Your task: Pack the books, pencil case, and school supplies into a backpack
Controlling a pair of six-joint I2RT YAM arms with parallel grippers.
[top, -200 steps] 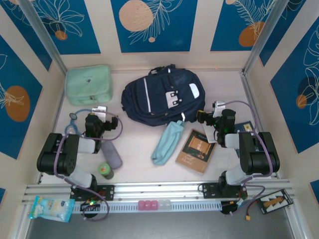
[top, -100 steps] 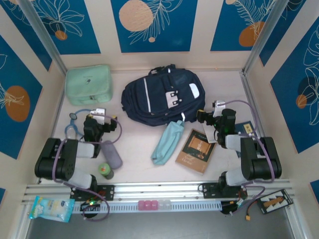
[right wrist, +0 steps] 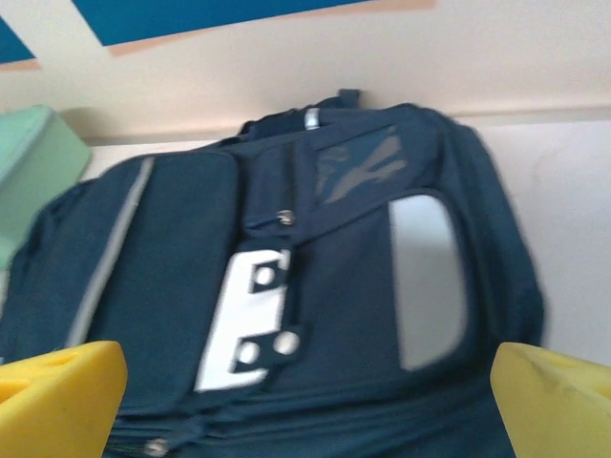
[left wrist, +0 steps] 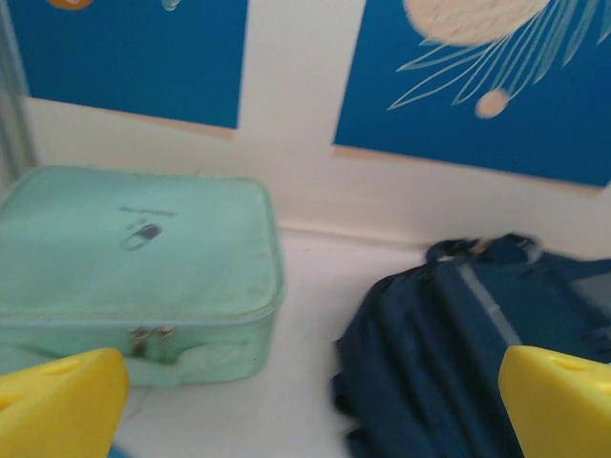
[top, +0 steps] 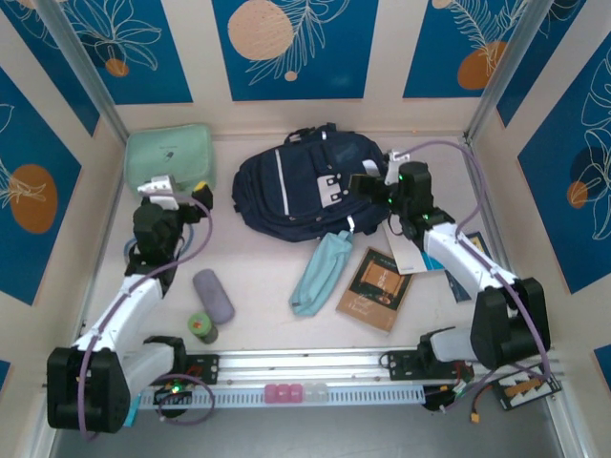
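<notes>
Navy fabric backpack (top: 296,186) with white trim lies just left of the right gripper (top: 368,185), top toward the back wall. The left gripper (top: 179,194) is farther; both released, empty.

Bare table (top: 223,153) separates the mint bag (top: 170,157) from the backpack (top: 296,181).

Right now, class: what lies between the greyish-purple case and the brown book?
In the top view, the light-blue pencil case lies between the greyish-purple case and the brown book.
</notes>
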